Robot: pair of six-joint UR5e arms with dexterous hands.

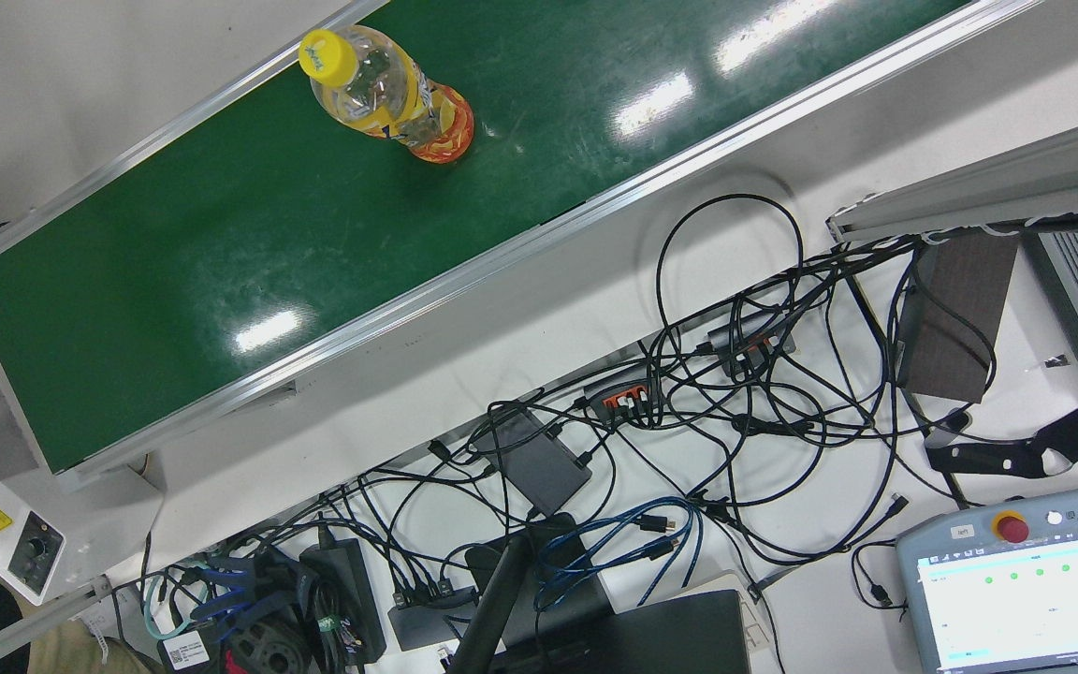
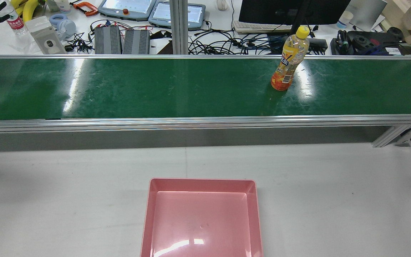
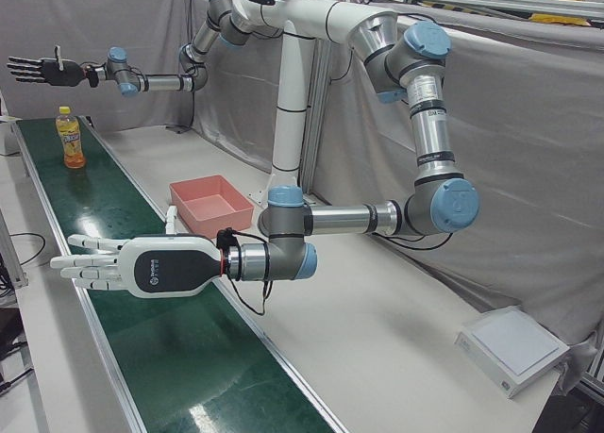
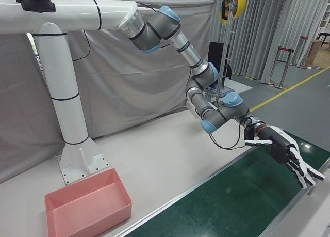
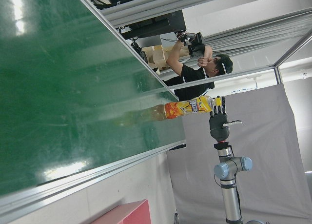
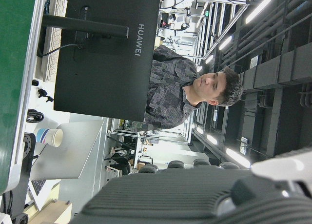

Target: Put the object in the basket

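A clear bottle (image 2: 288,60) with a yellow cap and orange label stands upright on the green conveyor belt (image 2: 155,89), toward the robot's right end; it also shows in the front view (image 1: 389,94) and the left-front view (image 3: 68,139). The pink basket (image 2: 202,184) sits empty on the white table before the belt. My right hand (image 3: 42,70), black, is open with fingers spread, in the air to the right of the bottle and apart from it. My left hand (image 3: 123,263), black and white, is open and flat over the other end of the belt; it also shows in the right-front view (image 4: 286,154).
Beyond the belt a bench holds a monitor (image 2: 273,10), teach pendants (image 2: 127,7), power units and tangled cables (image 1: 689,402). A person (image 6: 195,87) stands behind the monitor. A white box (image 3: 510,348) lies on the table's near corner.
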